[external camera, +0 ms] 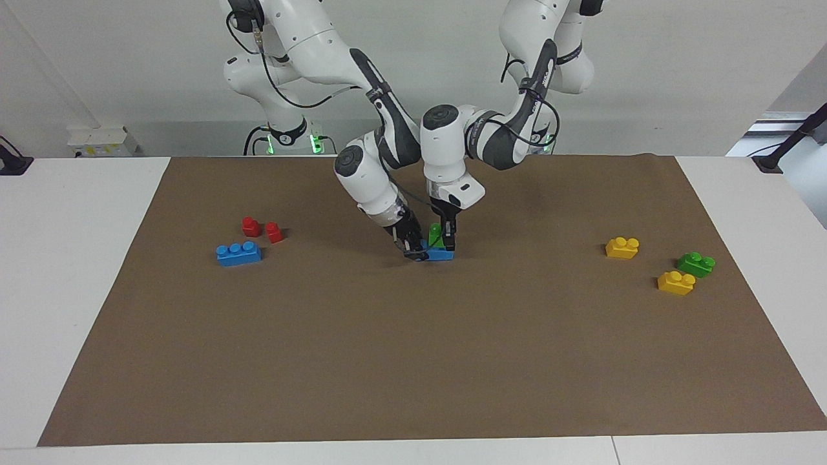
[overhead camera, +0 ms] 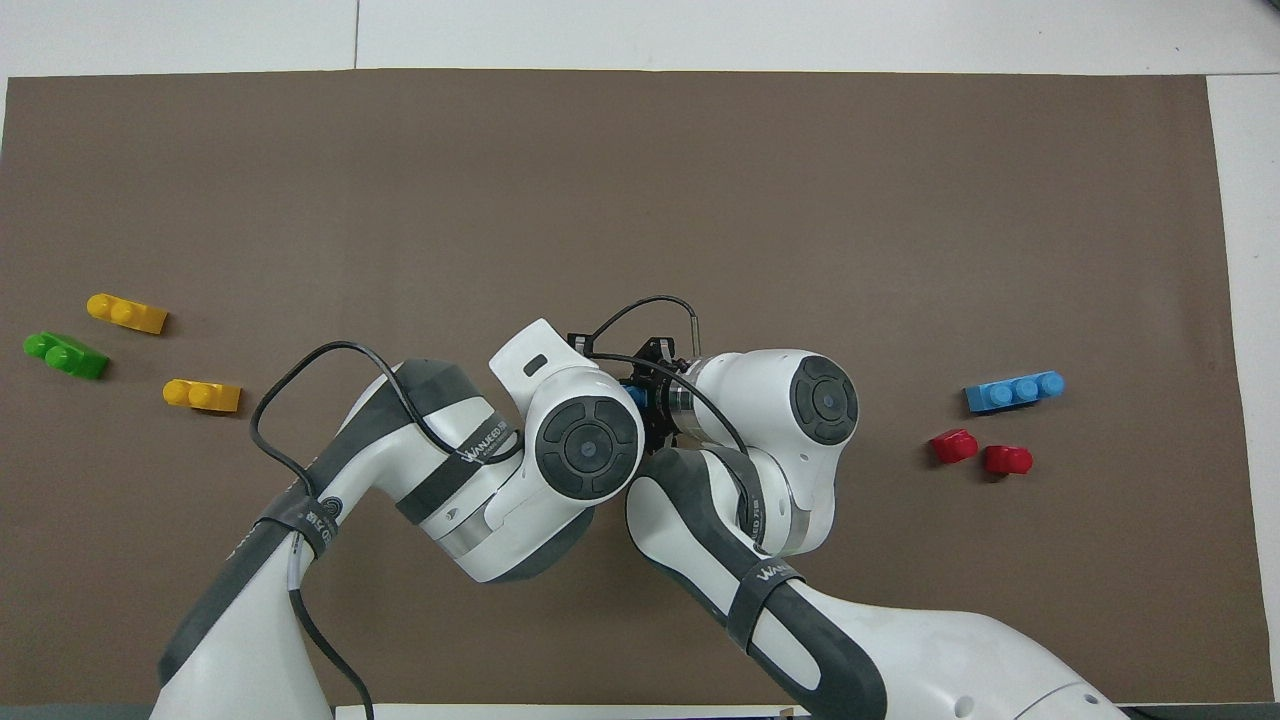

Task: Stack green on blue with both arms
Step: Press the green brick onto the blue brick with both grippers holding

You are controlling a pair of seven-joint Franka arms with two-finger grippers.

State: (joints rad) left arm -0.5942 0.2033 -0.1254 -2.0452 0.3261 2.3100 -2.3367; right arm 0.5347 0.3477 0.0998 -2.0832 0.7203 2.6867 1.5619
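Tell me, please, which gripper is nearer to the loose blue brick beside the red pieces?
Right. The right gripper is at the middle blue brick's end facing the loose blue brick; the left gripper is at its other end.

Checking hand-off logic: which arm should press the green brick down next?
Left, probably. The left gripper is shut on the bright-green plastic two-stud brick, directly over the blue plastic three-stud brick, which the right gripper is bracing.
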